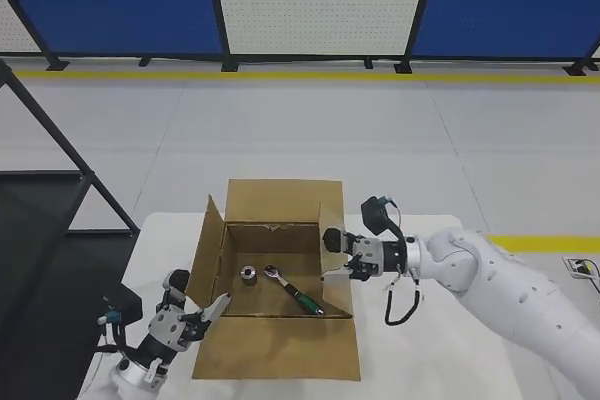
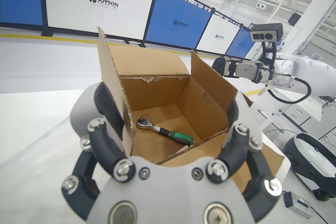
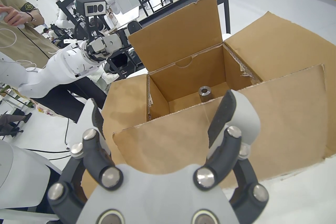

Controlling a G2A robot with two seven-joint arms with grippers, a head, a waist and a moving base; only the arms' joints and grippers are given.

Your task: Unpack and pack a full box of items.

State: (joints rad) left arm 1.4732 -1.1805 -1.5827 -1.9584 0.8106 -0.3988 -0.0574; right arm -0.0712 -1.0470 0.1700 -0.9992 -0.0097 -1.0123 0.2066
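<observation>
Table [image 1: 410, 365]: L gripper [image 1: 198, 292] open at box flap [image 1: 208, 250]; R gripper [image 1: 332, 256] too.

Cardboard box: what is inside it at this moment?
On the floor of the cardboard box lie a green-handled ratchet and a small metal sleeve, apart. In the top view its near wall covers the floor strip right behind it.
</observation>
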